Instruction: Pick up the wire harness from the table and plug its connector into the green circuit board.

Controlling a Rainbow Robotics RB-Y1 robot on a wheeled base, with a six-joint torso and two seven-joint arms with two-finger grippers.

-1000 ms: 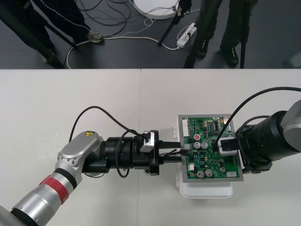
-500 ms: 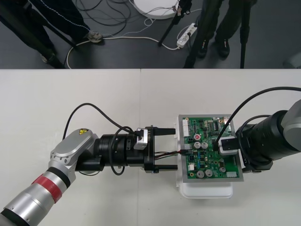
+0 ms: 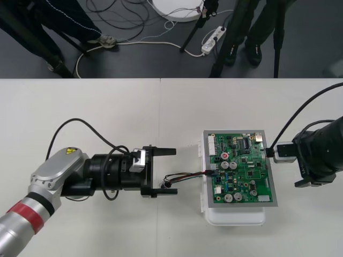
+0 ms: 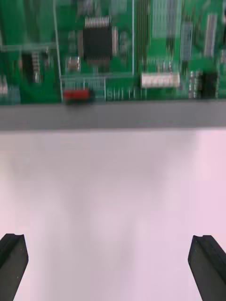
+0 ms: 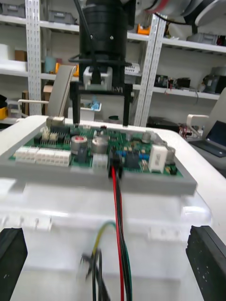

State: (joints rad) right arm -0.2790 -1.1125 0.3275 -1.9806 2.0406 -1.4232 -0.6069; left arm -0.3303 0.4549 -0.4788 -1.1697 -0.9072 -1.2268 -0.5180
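The green circuit board lies on its white base right of centre. The harness's black plug sits in a connector at the board's left edge; it also stands on the board as the plug. Its red, black and green wires trail left onto the table and run down as wires between my left fingers. My left gripper is open, just left of the board, its fingers either side of the wires' loose end. My right gripper hangs open at the board's right edge, with its fingers wide apart.
From my left wrist, the right gripper hangs over the board's far edge. Bare table stretches left of and behind the board. Cables and tripod legs lie on the dark floor past the table's far edge.
My left gripper opened, let go of the harness and drew back to the left. The right gripper pulled back to the right, off the board. The plug stayed at the board.
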